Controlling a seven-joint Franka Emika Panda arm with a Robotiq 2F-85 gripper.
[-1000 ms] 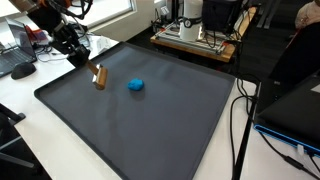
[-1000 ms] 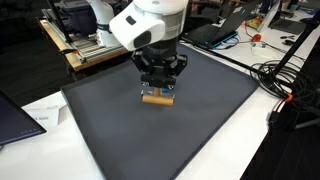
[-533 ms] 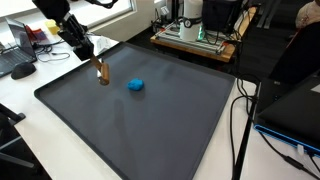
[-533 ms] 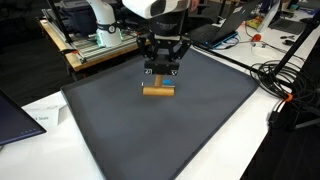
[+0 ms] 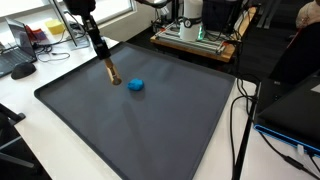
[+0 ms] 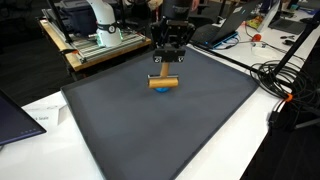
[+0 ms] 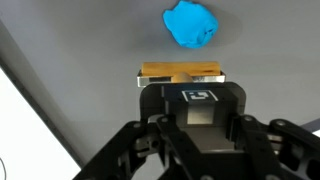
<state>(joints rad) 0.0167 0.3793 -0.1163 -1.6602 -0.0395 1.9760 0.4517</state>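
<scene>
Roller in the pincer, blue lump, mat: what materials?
Roller: looks like wood, matte tan with a darker grain-like streak.
Blue lump: soft-looking, maybe clay or crumpled cloth; irregular shape, no shine.
Mat: dark grey, matte, possibly rubber or foam; can't tell which.

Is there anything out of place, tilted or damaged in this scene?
Nothing is spilled or damaged. Only the wooden roller, held by the gripper, slants over the dark mat, near the blue lump.

Pincer [image 7: 181, 84] low in frame, wooden roller [image 7: 205, 72] at its tip; blue lump [image 7: 192, 25] beyond on grey mat [image 7: 80, 50].
</scene>
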